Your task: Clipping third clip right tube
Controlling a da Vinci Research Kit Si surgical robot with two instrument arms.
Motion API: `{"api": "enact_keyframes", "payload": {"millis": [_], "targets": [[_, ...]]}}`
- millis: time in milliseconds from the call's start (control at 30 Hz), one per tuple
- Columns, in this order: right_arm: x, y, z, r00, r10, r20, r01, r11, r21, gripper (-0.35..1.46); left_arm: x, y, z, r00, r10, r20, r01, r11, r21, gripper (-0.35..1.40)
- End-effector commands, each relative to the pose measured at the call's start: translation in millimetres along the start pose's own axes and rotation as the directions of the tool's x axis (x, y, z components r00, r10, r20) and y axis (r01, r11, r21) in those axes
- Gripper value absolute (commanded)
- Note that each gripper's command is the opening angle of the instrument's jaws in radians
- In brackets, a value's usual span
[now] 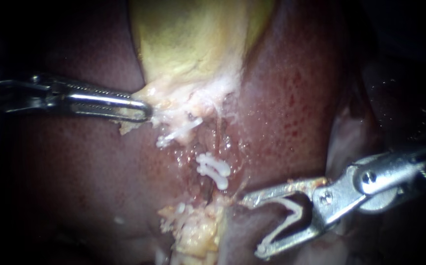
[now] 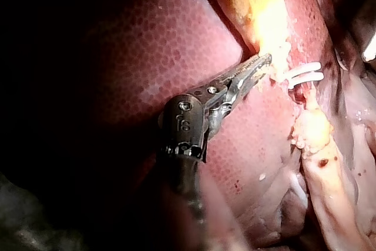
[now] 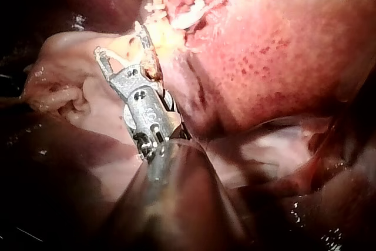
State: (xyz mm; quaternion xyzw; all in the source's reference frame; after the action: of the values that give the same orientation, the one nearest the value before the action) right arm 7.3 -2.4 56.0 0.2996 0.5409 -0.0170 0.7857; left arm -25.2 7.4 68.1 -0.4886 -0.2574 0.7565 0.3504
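With right tool (image 1: 252,226) at lower right, carries third clip (image 1: 282,228) in spread jaws, not yet placed beside two set clips (image 1: 213,169) at centre; pinches gallbladder (image 1: 188,44) with left tool (image 1: 144,109).

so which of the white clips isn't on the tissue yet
The open V-shaped clip, seated between the jaws of the right tool. The other clips, one nearer the gallbladder and a pair below it, are closed on tissue.
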Motion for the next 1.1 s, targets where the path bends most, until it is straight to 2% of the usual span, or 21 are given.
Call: {"api": "enact_keyframes", "payload": {"millis": [33, 233, 300, 500, 633, 733, 900, 1033, 1100], "targets": [[-0.1, 0.0, 0.0, 1.0, 0.0, 0.001, 0.0, 1.0, 0.0, 0.5, 0.0, 0.0, 0.0, 1.0, 0.0, 0.0, 0.0, 1.0, 0.0, -0.35], [-0.1, 0.0, 0.0, 1.0, 0.0, 0.001, 0.0, 1.0, 0.0, 0.5, 0.4, 0.1, -0.6, 1.0, -0.002, 0.001, 0.002, 1.0, -0.004, -0.35], [-0.1, 0.0, 0.0, 1.0, 0.0, 0.001, 0.0, 1.0, 0.0, 0.5, 1.0, 0.1, -1.4, 1.0, -0.005, 0.004, 0.005, 1.0, -0.013, -0.35], [-0.3, 0.1, 0.0, 1.0, -0.001, 0.001, 0.001, 1.0, 0.0, 0.5, 3.3, 0.2, -4.7, 0.9998, -0.02, -0.006, 0.02, 1.0, 0.013, -0.35], [-0.4, 0.1, 0.0, 1.0, -0.001, 0.001, 0.001, 1.0, 0.0, 0.5, 4.7, 0.3, -6.4, 0.9995, -0.006, -0.031, 0.007, 1.0, 0.016, -0.35], [-0.4, 0.2, 0.0, 1.0, -0.001, 0.001, 0.001, 1.0, 0.0, 0.5, 5.4, 0.5, -7.0, 0.9991, 0.006, -0.042, -0.005, 1.0, 0.023, -0.35], [-0.5, 0.2, 0.0, 1.0, -0.001, 0.001, 0.001, 1.0, -0.001, 0.5, 5.5, 0.6, -7.1, 0.9989, 0.011, -0.045, -0.01, 1.0, 0.024, -0.35], [-0.6, 0.8, 0.2, 0.996, 0.089, 0.0, -0.089, 0.996, -0.004, 0.49, 5.4, 0.6, -7.1, 0.9989, 0.011, -0.045, -0.01, 1.0, 0.024, -0.35], [-0.8, 1.5, 0.3, 0.988, 0.154, -0.001, -0.154, 0.988, -0.006, 0.49, 5.4, 0.6, -7.1, 0.9989, 0.011, -0.045, -0.01, 1.0, 0.024, -0.35]]}}
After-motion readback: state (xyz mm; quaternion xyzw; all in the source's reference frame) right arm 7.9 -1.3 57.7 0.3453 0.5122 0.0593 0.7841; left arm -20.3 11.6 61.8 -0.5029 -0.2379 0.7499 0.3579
